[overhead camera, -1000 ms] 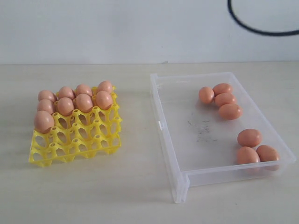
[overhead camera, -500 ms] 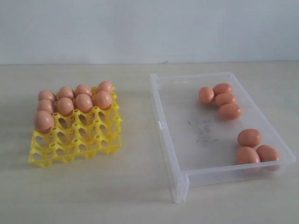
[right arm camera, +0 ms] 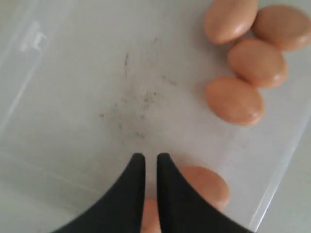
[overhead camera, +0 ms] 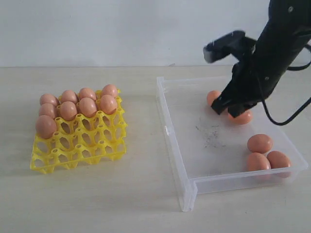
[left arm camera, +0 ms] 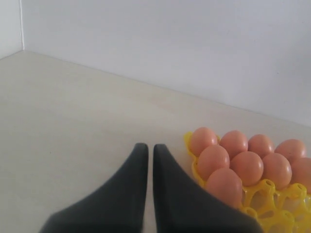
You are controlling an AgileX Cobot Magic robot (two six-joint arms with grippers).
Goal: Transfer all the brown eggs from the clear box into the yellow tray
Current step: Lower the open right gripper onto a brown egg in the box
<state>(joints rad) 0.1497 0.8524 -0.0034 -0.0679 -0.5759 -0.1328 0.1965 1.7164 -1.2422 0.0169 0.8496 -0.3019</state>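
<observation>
Clear plastic comes first: the clear box [overhead camera: 187, 195] lies with its low front wall nearest. Three of the brown eggs [overhead camera: 259, 143] are bunched in its near right corner. The front two touch each other and appear to rest against that wall, likely where loose eggs settle.

To the left, well apart on the pale table [overhead camera: 146, 208], sits the yellow tray [overhead camera: 77, 148]. Its near cups are empty, while nine eggs fill the back two rows and one cup of the third. Filling from the back seems sensible, since the open cups stay reachable without passing over seated eggs.

The left gripper [left arm camera: 146, 146] appears only in its own wrist view. Its fingers are pressed together on nothing, well short of the tray, and it looks parked out of the way.

Farther into the box, past the dark scuff marks [overhead camera: 211, 132] on its floor, the right gripper [overhead camera: 227, 109] is still well above the eggs, and its arm hides part of the far group. Its wrist view shows four eggs packed tightly there. Its fingers stand all but together, a thin slit between them, holding nothing. They will have to spread before taking an egg, and the tight cluster leaves little room beside any one. Behind everything rises a plain white wall [overhead camera: 121, 29].
</observation>
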